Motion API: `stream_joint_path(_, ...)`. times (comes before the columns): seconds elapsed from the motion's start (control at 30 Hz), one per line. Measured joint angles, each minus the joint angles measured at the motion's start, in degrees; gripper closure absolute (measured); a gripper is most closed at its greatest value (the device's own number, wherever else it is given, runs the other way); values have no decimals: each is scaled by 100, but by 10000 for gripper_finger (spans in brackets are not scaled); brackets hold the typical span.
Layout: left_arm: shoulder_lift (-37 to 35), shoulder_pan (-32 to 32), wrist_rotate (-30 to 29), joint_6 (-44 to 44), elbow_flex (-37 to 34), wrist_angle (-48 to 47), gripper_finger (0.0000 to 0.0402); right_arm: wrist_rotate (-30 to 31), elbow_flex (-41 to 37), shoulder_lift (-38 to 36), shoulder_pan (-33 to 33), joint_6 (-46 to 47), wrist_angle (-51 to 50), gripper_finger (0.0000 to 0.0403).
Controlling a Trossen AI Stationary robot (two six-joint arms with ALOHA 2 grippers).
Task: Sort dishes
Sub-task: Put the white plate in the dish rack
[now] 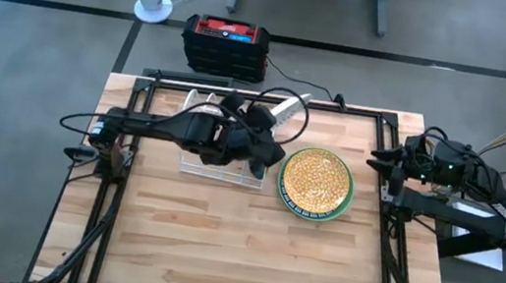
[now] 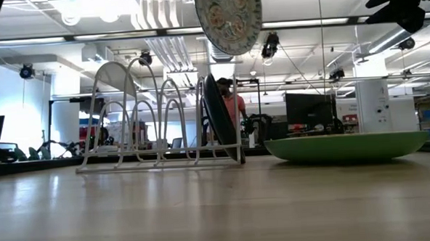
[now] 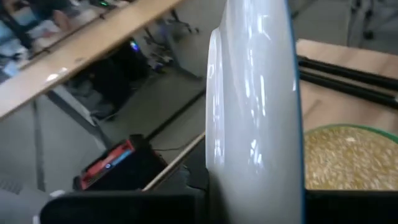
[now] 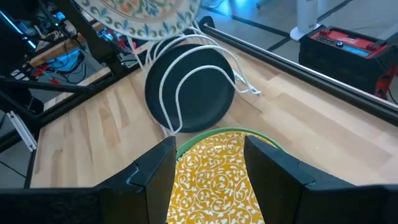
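Two hands appear. At nine o'clock our left hand [image 1: 276,115] clamps the floral plate [image 2: 229,17] aloft above the wire rack [image 1: 220,162], which holds the dark plate [image 4: 189,87]. The yellow plate [image 1: 317,180] lies on the green plate [image 2: 347,147] at centre on the table [image 1: 218,246]. At three o'clock our right hand [image 1: 379,162] waits, fingers apart.

Floral plate [image 2: 229,18] aloft, yellow plate [image 1: 317,180] flat

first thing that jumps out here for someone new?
The left gripper holds a white floral plate on edge in the air above the white wire rack, where a dark plate already stands upright in an end slot. Beside the rack, a mustard-yellow patterned plate lies flat on a green one on the wooden table. The right gripper waits open at the table's right edge.
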State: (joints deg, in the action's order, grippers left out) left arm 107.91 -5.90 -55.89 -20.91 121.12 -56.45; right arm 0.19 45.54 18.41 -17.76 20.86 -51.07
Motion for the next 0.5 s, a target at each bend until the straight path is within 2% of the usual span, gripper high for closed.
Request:
stream_joint_path(0.1, -30, -124, -586, -360, 0, -232, 380, 0, -91, 2, 0, 0, 64, 222)
stream_joint_path(0.27, -65, -255, -1036, -1261, 0, -933, 380, 0, -177, 11, 0, 0, 133, 222)
stream_joint_path(0.5, 31, -268, -1113, -2478, 0, -1908, 380, 0, -226, 11, 0, -57, 397, 222)
